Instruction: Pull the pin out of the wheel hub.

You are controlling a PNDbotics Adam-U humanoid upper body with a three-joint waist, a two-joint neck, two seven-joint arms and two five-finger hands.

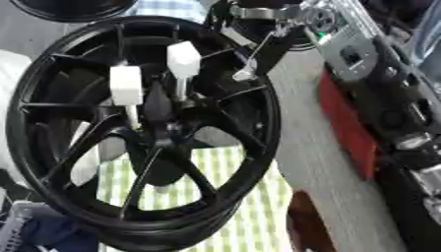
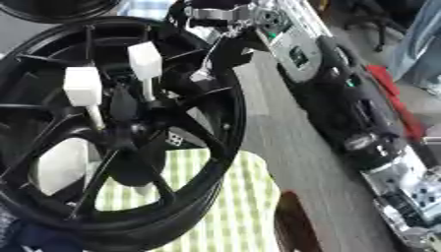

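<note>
A large black spoked wheel [image 1: 258,123] stands tilted and fills the left of both views. Two pins with white block-shaped heads stick out of its hub [image 1: 164,130]: one on the left [image 1: 126,84], and one higher and to the right [image 1: 183,59]. Their thin shafts run down into the hub. My right arm comes up along the right side. Its dark right hand [image 1: 263,47] hovers at the wheel's upper right rim, a short way right of the higher pin and not touching either pin. My left hand does not show.
A green and white checked cloth [image 1: 245,206] lies under the wheel, and the floor is grey. A red strip [image 1: 344,123] runs beside my right arm. A dark brown object [image 1: 306,221] sits at the bottom centre, and another black rim [image 1: 69,10] at the top left.
</note>
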